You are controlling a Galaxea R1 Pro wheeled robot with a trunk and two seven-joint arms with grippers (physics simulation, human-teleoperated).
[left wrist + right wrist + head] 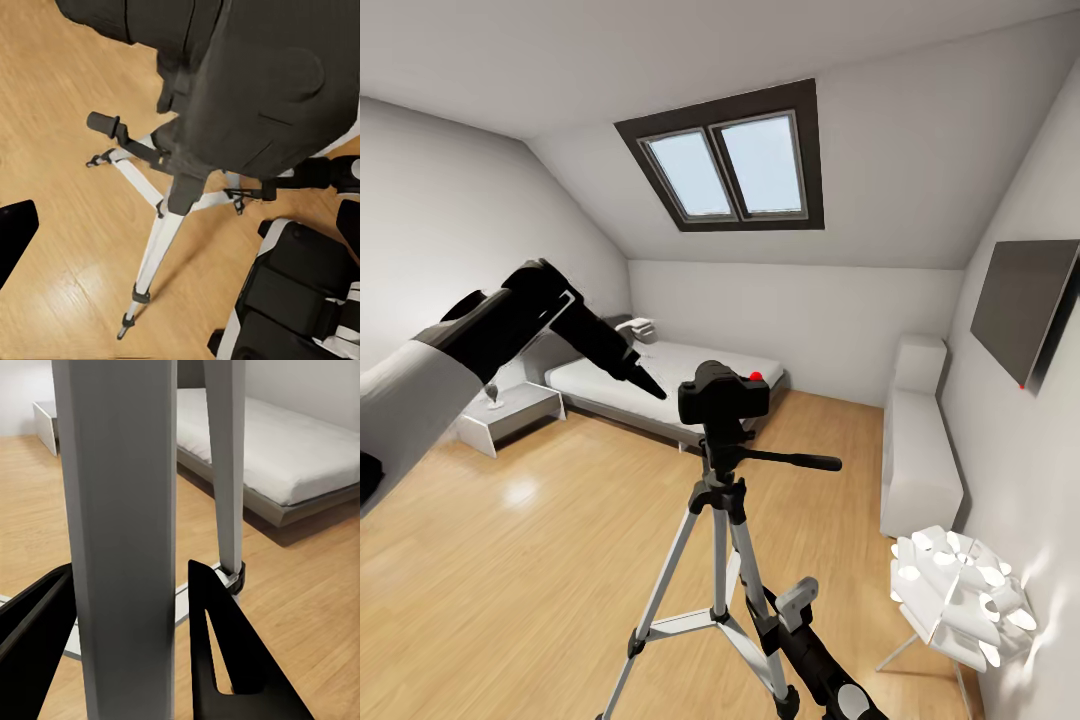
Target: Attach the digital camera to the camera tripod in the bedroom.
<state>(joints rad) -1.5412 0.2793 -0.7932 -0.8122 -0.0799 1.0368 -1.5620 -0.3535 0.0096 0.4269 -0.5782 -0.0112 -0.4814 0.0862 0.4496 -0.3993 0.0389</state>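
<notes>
Up close, right gripper (124, 652) fingers straddle a camera tripod (124, 510) leg.

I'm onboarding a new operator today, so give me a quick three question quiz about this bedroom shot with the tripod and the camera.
1. True or false: the digital camera sits on top of the camera tripod.
2. What stands between the fingers of the right gripper in the right wrist view?
A. a tripod leg
B. the pan handle
C. the bed frame
3. Fill in: the button on top of the camera is coloured ____.

Key
1. True. It rests on the tripod's head, and the left gripper hangs beside it, apart from it.
2. A. The grey leg stands between the two black fingers; contact cannot be told.
3. Red.
</notes>
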